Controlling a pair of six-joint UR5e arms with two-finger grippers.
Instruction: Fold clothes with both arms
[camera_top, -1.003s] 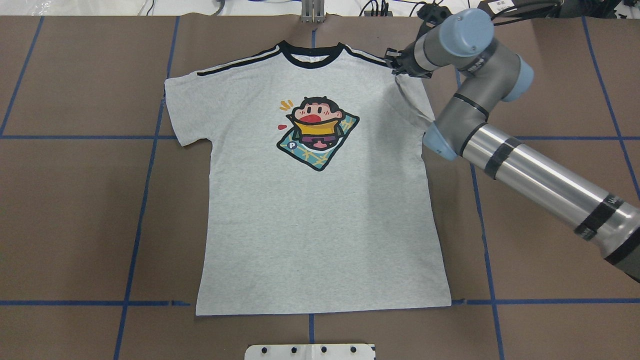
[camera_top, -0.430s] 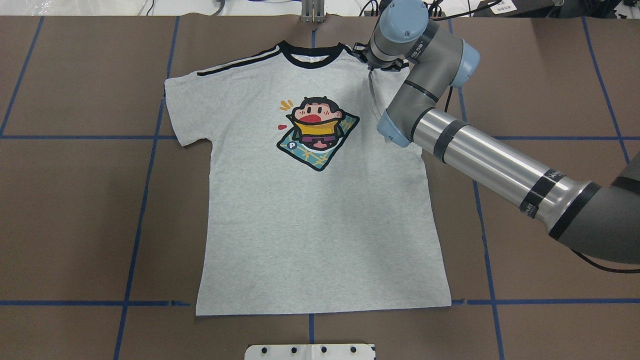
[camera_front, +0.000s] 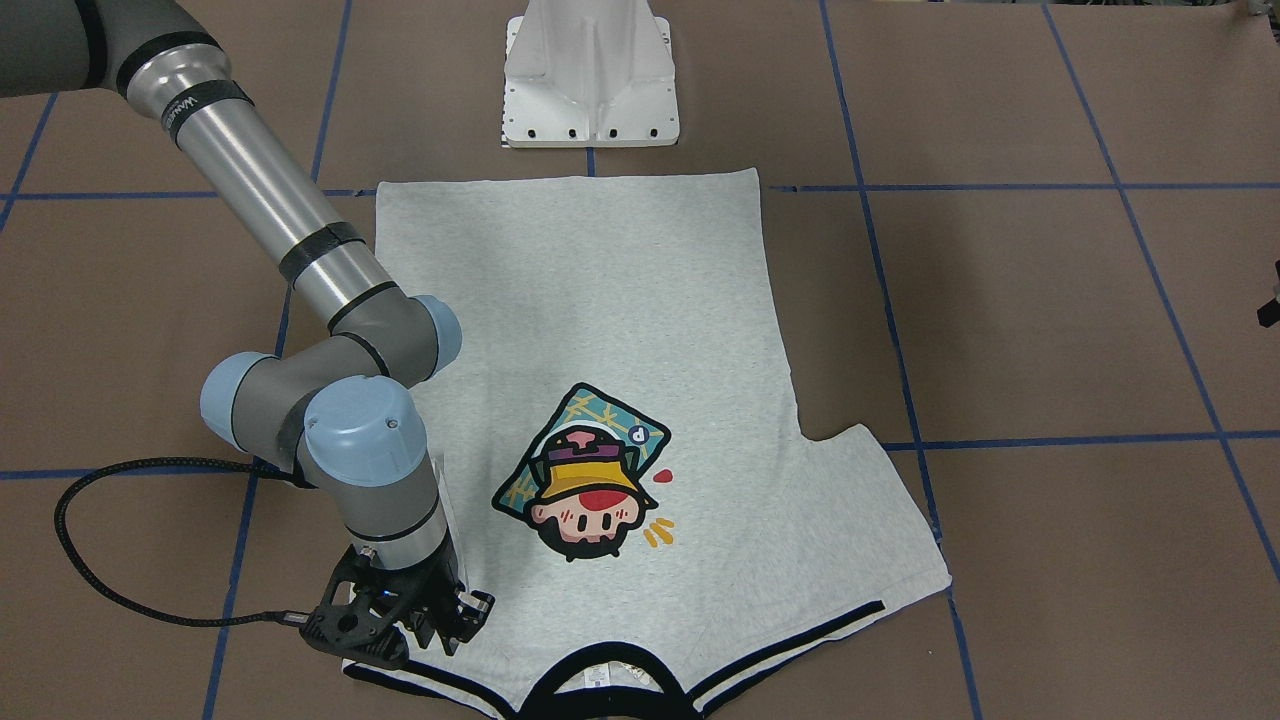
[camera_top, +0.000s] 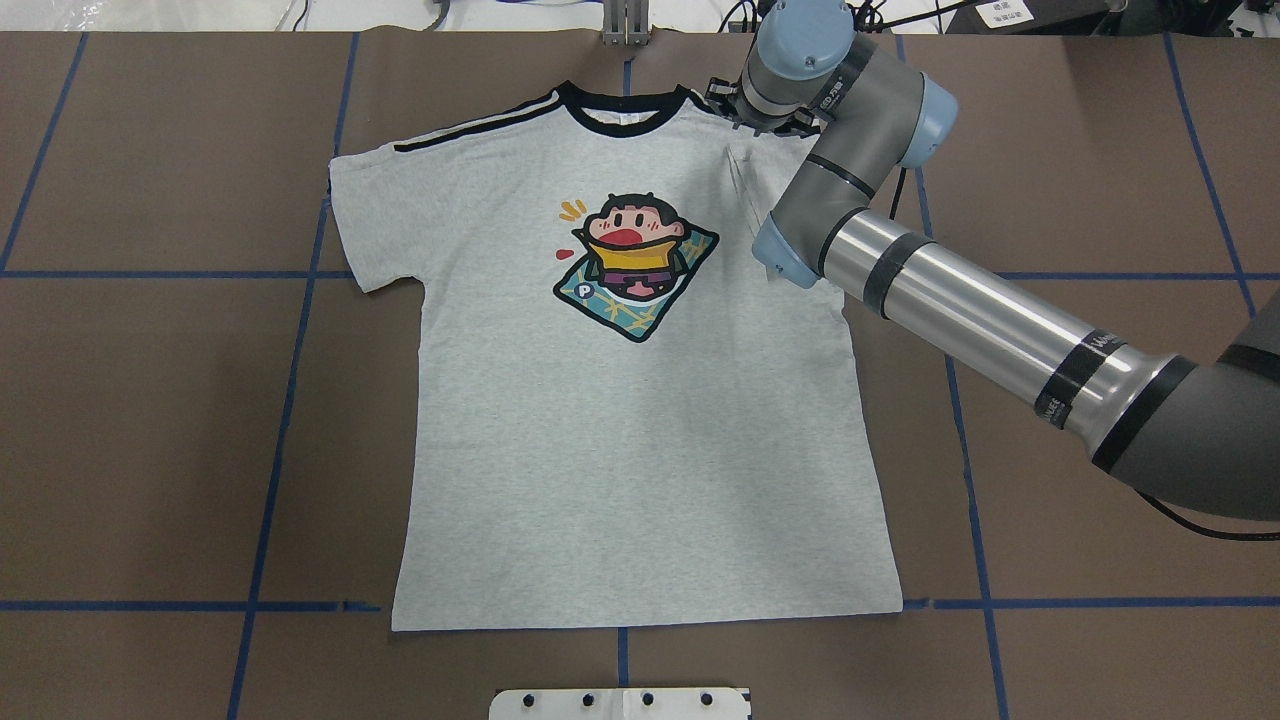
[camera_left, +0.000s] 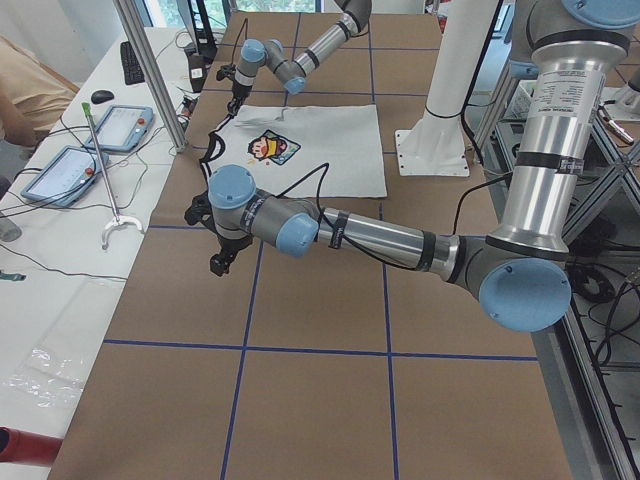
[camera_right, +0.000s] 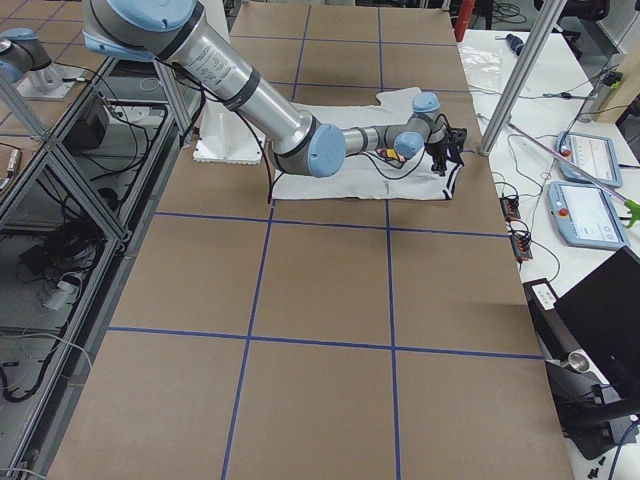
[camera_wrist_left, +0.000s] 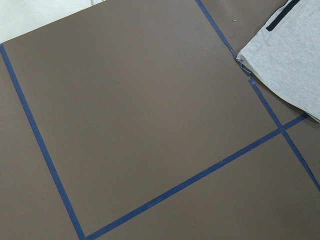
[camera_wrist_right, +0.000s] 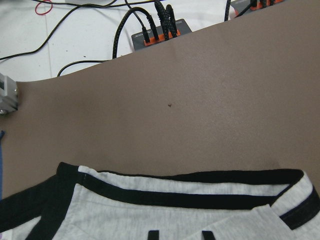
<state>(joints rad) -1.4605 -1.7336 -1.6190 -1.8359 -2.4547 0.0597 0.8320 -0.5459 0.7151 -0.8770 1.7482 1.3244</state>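
Note:
The grey T-shirt (camera_top: 640, 450) lies flat, print up, with its collar at the far edge. Its right sleeve is folded inward over the shoulder, leaving a crease (camera_top: 742, 185). My right gripper (camera_front: 450, 625) points down at that shoulder beside the collar; the overhead view hides it under the wrist (camera_top: 790, 60). In the right wrist view the black shoulder stripes (camera_wrist_right: 175, 197) fill the bottom, and two dark fingertips (camera_wrist_right: 153, 235) stand apart over grey cloth, so it is open. My left gripper (camera_left: 220, 262) hovers over bare table left of the shirt; its fingers are unclear. The left sleeve (camera_wrist_left: 290, 55) shows in the left wrist view.
The white pedestal (camera_front: 590, 70) stands at the near edge behind the hem. Blue tape lines (camera_top: 290, 400) grid the brown table. A black cable (camera_front: 100, 560) loops beside the right wrist. Cables and a plug box (camera_wrist_right: 160, 27) sit beyond the far edge.
My right arm swung left, carrying the lifted right sleeve inward over the shoulder. In the last moment it barely moved and the fold settled flatter.

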